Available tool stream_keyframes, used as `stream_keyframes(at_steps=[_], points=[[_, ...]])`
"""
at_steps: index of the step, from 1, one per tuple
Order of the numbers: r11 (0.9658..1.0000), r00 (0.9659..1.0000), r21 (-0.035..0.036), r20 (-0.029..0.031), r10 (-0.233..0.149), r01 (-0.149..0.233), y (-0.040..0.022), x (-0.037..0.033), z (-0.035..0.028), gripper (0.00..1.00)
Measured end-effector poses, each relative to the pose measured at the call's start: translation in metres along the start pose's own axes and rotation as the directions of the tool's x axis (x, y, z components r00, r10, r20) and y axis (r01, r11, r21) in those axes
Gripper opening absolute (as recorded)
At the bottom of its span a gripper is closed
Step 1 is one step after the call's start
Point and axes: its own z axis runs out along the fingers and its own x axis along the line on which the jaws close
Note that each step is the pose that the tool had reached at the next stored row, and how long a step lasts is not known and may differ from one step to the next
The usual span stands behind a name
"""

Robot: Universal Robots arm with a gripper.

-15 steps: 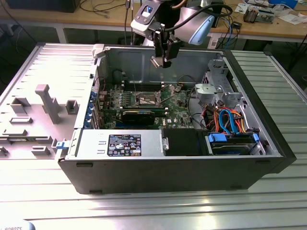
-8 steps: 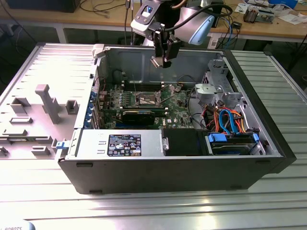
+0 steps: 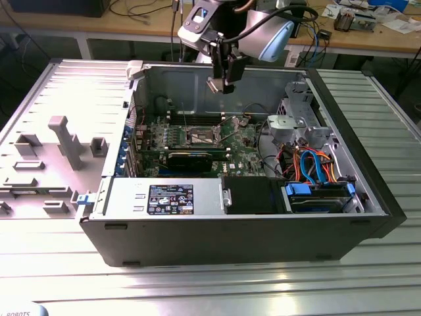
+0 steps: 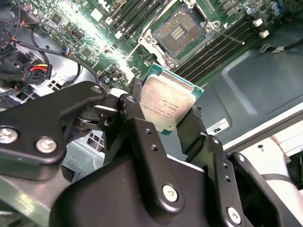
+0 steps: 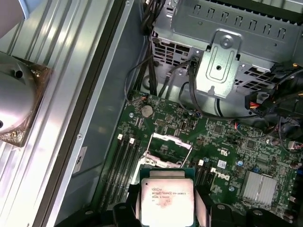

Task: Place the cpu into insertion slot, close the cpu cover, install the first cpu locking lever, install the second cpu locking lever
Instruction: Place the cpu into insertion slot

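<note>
Cpu [image 4: 168, 101], flat square silver-topped chip, clamped in black two-fingered claw [image 4: 164, 113]; uncovered dark-centred square insertion slot [image 4: 182, 29] lies below claw, well apart.

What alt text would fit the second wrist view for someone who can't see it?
A black metal gripper holds the small flat square cpu with a silver-grey metal top by two opposite edges. Beyond it, the square metal-rimmed insertion slot sits with its dark centre exposed on the green circuit board, between rows of long narrow memory slots.
</note>
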Motion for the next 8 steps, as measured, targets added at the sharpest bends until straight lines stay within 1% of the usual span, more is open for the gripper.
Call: stream_keyframes(at_steps=[1,6,8], points=[[1.0,1.0,0.0,0.0006,0.006,-0.006,0.0,0.0,0.0,0.54],[1.0,1.0,-0.0001,0.0006,0.007,-0.007,0.0,0.0,0.0,0.54],[0.9998,0.9998,-0.0003,0.0017,0.019,-0.019,0.0,0.0,0.0001,0.54]])
